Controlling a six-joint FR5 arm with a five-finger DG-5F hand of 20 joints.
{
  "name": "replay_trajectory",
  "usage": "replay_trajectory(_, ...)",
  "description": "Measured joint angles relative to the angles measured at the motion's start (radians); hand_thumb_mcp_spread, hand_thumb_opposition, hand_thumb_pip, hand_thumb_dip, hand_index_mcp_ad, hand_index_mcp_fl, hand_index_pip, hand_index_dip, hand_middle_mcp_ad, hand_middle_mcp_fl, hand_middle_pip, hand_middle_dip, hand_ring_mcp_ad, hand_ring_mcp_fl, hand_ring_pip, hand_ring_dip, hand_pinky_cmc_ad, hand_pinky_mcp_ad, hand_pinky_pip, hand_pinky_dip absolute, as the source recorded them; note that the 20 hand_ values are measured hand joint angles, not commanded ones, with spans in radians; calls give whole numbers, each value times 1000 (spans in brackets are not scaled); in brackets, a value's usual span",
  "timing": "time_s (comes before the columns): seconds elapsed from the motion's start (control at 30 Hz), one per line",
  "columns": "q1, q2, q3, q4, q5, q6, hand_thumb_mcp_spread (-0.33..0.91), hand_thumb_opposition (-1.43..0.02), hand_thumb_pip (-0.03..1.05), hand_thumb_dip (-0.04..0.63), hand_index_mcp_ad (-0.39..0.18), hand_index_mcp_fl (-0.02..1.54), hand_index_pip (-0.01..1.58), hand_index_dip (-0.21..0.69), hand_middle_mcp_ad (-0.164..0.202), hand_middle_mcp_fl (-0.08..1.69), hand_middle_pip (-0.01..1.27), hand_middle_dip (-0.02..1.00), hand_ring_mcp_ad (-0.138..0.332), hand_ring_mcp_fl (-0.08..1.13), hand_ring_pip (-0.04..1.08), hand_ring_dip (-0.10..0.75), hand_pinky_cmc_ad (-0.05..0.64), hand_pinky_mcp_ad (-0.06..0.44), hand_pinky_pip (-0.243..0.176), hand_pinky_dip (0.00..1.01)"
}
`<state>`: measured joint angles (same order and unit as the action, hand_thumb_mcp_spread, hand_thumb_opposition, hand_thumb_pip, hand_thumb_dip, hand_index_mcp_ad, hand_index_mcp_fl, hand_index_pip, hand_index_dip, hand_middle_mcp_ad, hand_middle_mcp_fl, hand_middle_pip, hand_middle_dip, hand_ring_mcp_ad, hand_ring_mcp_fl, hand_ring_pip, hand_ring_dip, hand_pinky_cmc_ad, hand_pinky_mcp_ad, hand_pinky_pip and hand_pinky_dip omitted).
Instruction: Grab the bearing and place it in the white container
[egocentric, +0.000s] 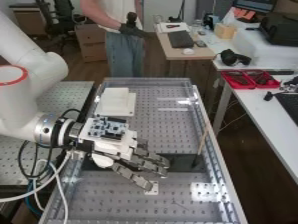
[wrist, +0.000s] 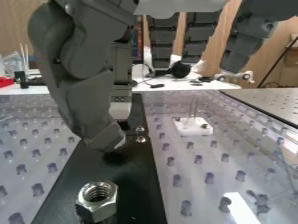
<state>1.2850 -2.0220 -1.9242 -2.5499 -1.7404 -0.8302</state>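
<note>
High view: hand left of centre, over dark strip; arm in from left. Fingers reach lower right, loosely straight, apart. Hex nut on strip, clear of fingers. White container upper left of centre.

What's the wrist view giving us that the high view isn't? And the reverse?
Wrist view: threaded bore and flat sides of the metal hex piece on the black strip, plus the two thin pins upright on the small white block.

High view: the white arm, the circuit board on the hand, the square white piece (likely the container) and the thin tan stick.

Both: the hand, black strip, small white block, perforated surface and headphones.
</note>
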Motion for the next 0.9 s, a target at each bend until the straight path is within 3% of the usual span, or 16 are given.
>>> replay_trajectory(0.43,-5,-8,2,-2,-7,-21,524,-897,562,349,-171,106,1314,265,63,23,140,206,101,2,103,96,372,278,-75,195)
replay_trajectory(0.9,-3,-14,4,-6,-4,-3,524,-895,565,349,-171,113,1323,250,63,23,140,206,101,2,103,96,370,278,-75,195)
